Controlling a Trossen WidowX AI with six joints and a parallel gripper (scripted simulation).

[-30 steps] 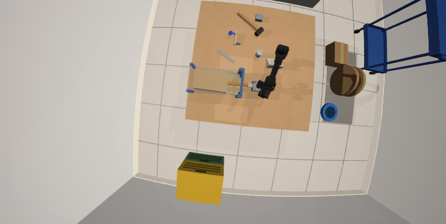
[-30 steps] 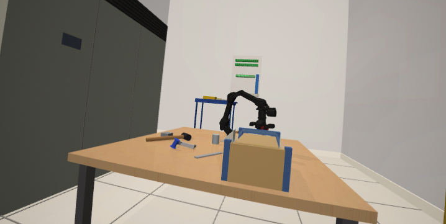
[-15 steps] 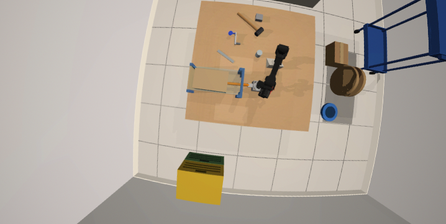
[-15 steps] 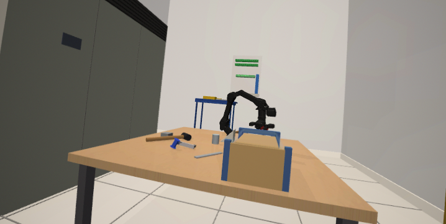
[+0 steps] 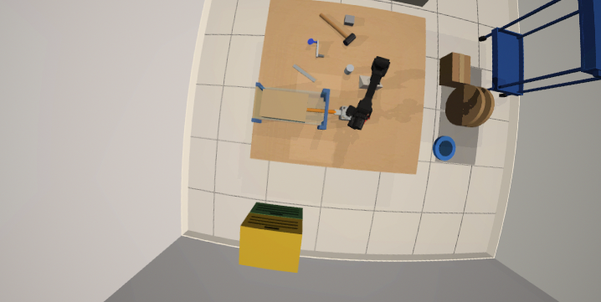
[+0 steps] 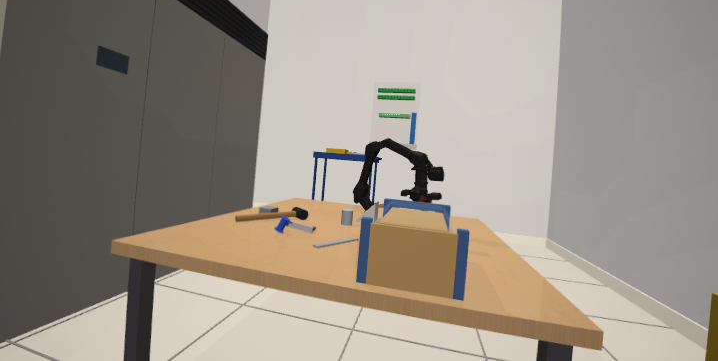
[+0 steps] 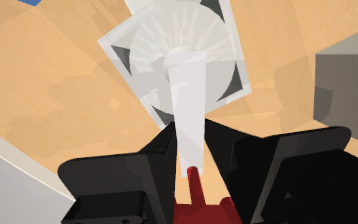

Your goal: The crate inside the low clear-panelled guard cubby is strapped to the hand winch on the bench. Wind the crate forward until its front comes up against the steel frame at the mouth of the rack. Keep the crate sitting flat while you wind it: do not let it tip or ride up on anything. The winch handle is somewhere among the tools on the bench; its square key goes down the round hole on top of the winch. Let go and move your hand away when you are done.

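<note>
The brown crate (image 5: 280,104) (image 6: 411,258) sits flat inside the clear-panelled cubby. A gap shows between its front and the blue frame (image 5: 326,109) (image 6: 416,205) at the mouth. An orange strap (image 5: 318,110) runs from the crate through that frame to the white winch (image 5: 342,111) (image 7: 145,55). A handle with a pale arm (image 7: 189,110) and a red knob (image 7: 195,192) reaches from the winch's hub to my fingers. My gripper (image 5: 351,113) (image 6: 420,193) (image 7: 188,124) is shut on this handle, right beside the winch.
A hammer (image 5: 336,28), a grey block (image 5: 349,19), a blue-knobbed crank (image 5: 317,47), a flat bar (image 5: 304,73) and a small cylinder (image 5: 349,69) lie on the bench's far part. A grey wedge (image 5: 364,80) (image 7: 345,85) stands close by the winch.
</note>
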